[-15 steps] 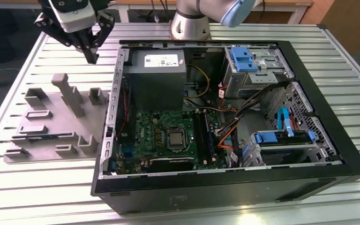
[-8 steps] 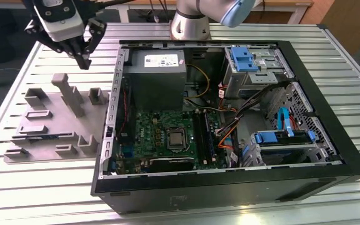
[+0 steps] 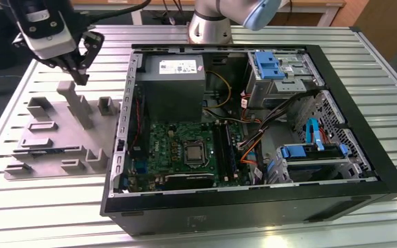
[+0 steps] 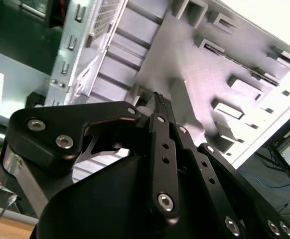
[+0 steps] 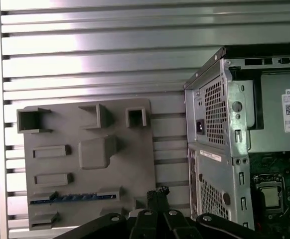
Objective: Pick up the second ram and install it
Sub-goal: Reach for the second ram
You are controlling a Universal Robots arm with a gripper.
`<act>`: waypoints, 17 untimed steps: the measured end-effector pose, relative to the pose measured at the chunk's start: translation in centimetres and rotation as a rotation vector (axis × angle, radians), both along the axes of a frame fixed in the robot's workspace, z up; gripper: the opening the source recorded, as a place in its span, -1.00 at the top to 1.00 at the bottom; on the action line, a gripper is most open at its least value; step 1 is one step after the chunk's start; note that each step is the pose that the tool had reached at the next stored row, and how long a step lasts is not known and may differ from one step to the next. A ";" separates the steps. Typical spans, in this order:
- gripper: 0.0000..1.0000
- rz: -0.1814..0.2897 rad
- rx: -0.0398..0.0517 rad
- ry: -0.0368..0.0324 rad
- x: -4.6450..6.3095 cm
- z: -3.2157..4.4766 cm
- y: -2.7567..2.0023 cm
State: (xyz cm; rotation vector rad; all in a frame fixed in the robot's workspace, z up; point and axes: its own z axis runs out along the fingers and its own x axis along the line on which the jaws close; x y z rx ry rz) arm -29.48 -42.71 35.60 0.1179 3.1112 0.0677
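Observation:
The second ram [image 3: 47, 151] is a thin blue-green strip lying in a slot of the grey holder tray [image 3: 54, 170], near the tray's front at the exterior view's left. In the first wrist view the ram [image 5: 70, 197] lies in that slot of the tray [image 5: 130, 149]. My gripper [image 3: 81, 77] hangs above the tray's far side, well clear of the ram. Its black fingertips [image 4: 160, 102] are pressed together with nothing between them, and the first wrist view shows them [image 5: 157, 195] the same way.
The open computer case [image 3: 254, 206] lies right of the tray, holding the green motherboard [image 3: 178, 150], a grey power supply [image 3: 174, 70] and blue drive brackets [image 3: 309, 150]. A tall post [image 3: 74, 103] rises from the tray below the gripper. Everything rests on a slatted metal table [image 3: 47, 206].

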 end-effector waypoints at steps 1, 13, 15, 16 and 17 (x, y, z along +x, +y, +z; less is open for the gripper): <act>0.79 0.000 0.0000 0.0000 -0.3 -0.10 -0.13; 0.79 0.000 0.0000 -0.0001 -3.6 -1.32 -1.14; 0.79 0.000 0.0000 0.0000 -4.1 -1.52 -1.23; 0.79 0.000 0.0000 -0.0001 -4.4 -1.62 -1.28; 0.79 0.000 0.0000 -0.0001 -4.7 -1.73 -1.32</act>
